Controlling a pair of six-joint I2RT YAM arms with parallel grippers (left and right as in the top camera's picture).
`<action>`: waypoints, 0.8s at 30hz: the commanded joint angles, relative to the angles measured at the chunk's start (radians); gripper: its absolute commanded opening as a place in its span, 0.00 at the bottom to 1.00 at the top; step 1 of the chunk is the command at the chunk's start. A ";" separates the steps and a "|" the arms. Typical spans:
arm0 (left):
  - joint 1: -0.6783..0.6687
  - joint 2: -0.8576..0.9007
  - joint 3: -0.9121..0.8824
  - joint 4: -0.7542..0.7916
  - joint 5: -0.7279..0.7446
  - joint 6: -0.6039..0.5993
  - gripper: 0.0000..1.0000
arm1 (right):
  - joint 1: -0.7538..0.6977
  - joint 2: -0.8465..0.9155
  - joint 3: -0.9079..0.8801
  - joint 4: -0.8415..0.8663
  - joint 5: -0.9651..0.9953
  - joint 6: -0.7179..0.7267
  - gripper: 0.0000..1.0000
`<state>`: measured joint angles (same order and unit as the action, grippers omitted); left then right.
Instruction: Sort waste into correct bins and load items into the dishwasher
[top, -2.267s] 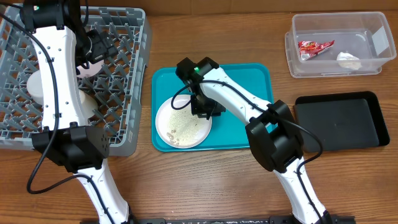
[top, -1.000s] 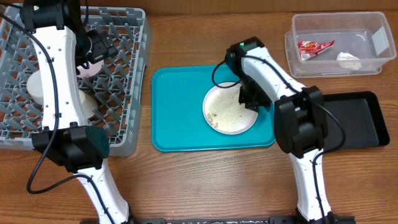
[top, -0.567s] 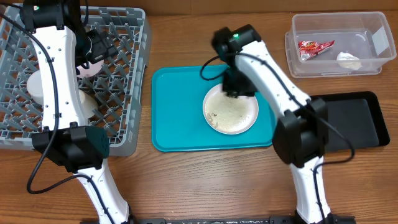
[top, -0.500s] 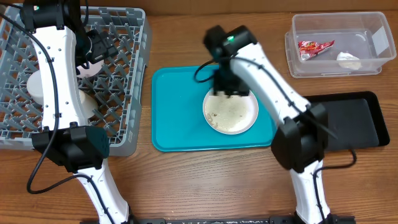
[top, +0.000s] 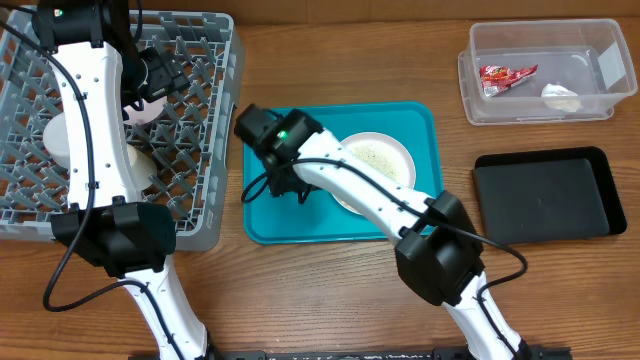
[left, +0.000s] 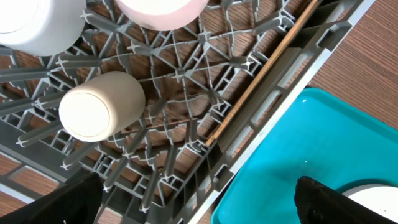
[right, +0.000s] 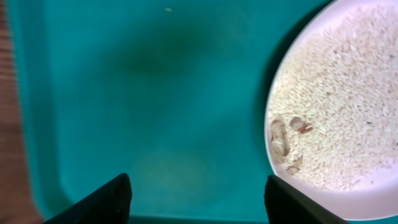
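A white plate (top: 380, 162) with rice scraps lies on the right part of the teal tray (top: 290, 225). In the right wrist view the plate (right: 339, 99) fills the right side. My right gripper (right: 198, 202) is open and empty over the bare left part of the tray (right: 143, 106); from overhead it (top: 285, 185) is left of the plate. My left gripper (left: 198, 205) is open and empty above the right edge of the grey dish rack (top: 205, 215). The rack holds a cream cup (left: 99, 112), a white bowl (left: 31, 22) and a pink dish (left: 158, 6).
A clear plastic bin (top: 545, 70) at the back right holds a red wrapper (top: 505, 77) and a white scrap (top: 560, 97). A black tray (top: 550, 195) lies at the right. A wooden chopstick (left: 261, 74) lies along the rack's edge.
My right arm dragged the plate from the tray's left to its right, let go, then swung left across the tray. The left arm has not moved.
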<state>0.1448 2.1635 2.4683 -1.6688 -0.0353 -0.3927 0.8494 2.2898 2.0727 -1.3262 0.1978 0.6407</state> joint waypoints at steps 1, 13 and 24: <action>-0.001 -0.025 0.011 0.002 -0.013 0.008 1.00 | 0.005 0.015 -0.042 0.012 0.142 0.048 0.67; -0.001 -0.025 0.011 0.002 -0.013 0.008 1.00 | 0.010 0.015 -0.208 0.138 0.154 0.068 0.59; -0.001 -0.025 0.011 0.002 -0.013 0.008 1.00 | 0.032 0.015 -0.221 0.140 0.185 0.067 0.39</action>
<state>0.1448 2.1635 2.4683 -1.6688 -0.0353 -0.3927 0.8783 2.2997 1.8545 -1.1896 0.3531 0.6998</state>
